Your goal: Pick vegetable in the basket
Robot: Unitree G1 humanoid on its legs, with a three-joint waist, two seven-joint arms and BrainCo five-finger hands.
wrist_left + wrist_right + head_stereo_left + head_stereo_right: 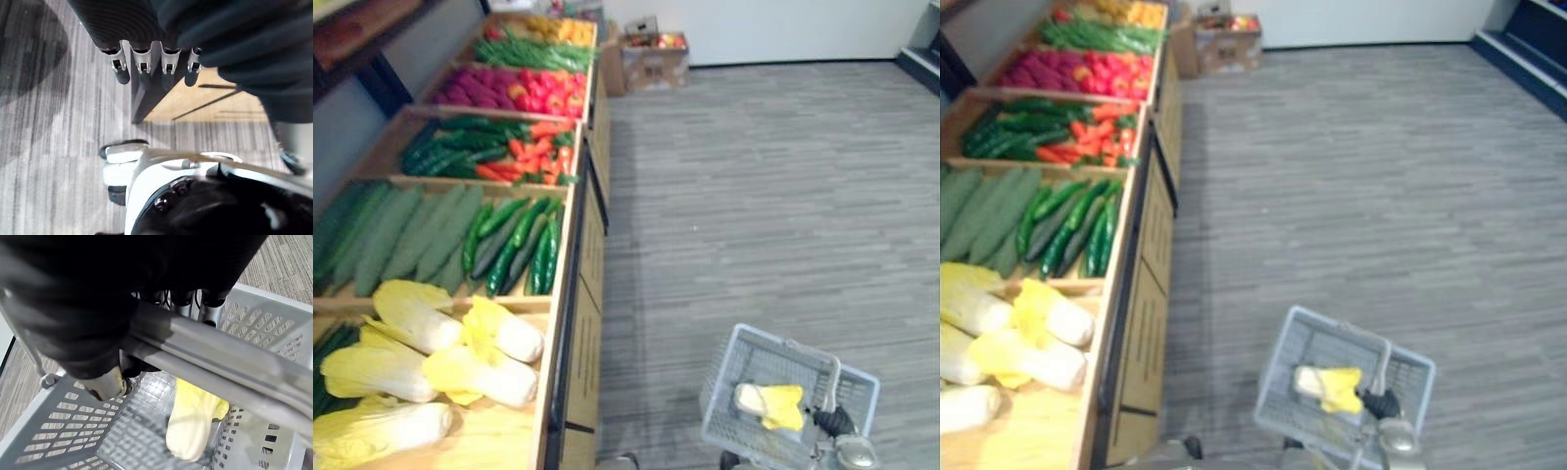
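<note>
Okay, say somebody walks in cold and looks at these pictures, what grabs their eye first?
First, the long wooden produce stand on the robot's left, with pale yellow cabbages in its nearest bin and green cucumbers and orange carrots farther back. Next, the grey basket at lower right over the striped grey floor, its handle gripped by the right hand, with a single cabbage lying inside.

- A grocery shop's produce aisle: a long wooden display stand (570, 294) divided into open bins runs along one side.
- The bins hold sorted vegetables: pale cabbages (411, 323), cucumbers (524, 245), carrots (543, 147) and red vegetables (551, 93).
- A grey plastic shopping basket (729, 416) carrying one cabbage (769, 403) hangs above the grey striped carpet (754, 176).
- A cardboard box (651, 61) of produce stands by the far wall.
</note>
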